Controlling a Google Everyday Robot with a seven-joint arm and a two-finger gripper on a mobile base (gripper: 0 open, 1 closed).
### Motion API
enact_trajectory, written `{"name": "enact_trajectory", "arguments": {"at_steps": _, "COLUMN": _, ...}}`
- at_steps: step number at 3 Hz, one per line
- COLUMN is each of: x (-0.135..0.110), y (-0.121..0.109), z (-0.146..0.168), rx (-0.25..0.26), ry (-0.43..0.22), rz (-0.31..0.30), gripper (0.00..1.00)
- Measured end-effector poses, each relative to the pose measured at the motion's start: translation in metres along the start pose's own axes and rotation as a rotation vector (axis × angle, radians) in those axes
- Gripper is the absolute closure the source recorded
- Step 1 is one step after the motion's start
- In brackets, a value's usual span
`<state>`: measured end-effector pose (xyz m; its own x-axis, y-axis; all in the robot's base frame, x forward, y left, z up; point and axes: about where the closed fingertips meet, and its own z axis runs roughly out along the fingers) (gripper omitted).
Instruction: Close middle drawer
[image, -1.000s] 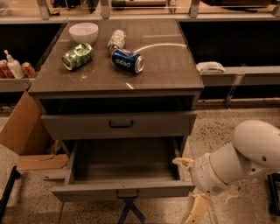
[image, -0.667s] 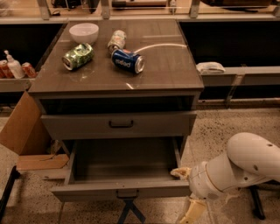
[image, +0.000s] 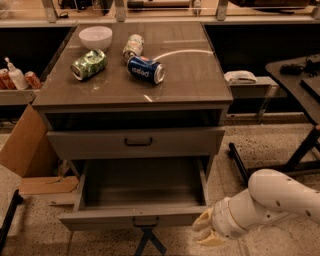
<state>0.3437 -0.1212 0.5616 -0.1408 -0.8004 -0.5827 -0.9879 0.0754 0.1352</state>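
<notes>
— Where does the one camera stand?
— In front of the bench (image: 150, 75), high up and tilted down on its top and front. The far edge lies near the picture's top, and the near edge runs across the middle.
— How close?
— Close enough that the bench fills the centre, with floor (image: 250, 145) on either side. The open middle drawer (image: 142, 187) reaches toward the bottom.
— And the gripper?
— The gripper (image: 207, 231) sits low right, just beside the drawer's front right corner.

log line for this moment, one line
middle drawer: open, pulled out | gripper: low, beside drawer's front right corner, contact unclear | status: not yet closed
</notes>
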Motion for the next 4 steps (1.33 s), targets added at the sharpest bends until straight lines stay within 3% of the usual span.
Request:
{"name": "enact_trajectory", "arguments": {"at_steps": 1, "x": -0.001, "y": 0.0, "z": 0.0, "rx": 0.0, "ry": -0.001, "rz": -0.001, "gripper": 0.86}}
{"name": "enact_trajectory", "arguments": {"at_steps": 2, "x": -0.001, "y": 0.001, "z": 0.0, "rx": -0.002, "ry": -0.001, "rz": -0.001, "gripper": 1.0}}
{"name": "enact_trajectory", "arguments": {"at_steps": 4, "x": 0.048, "y": -0.02, "z": 0.05, "rx": 0.055, "ry": 0.045, "rz": -0.019, "gripper": 1.0}}
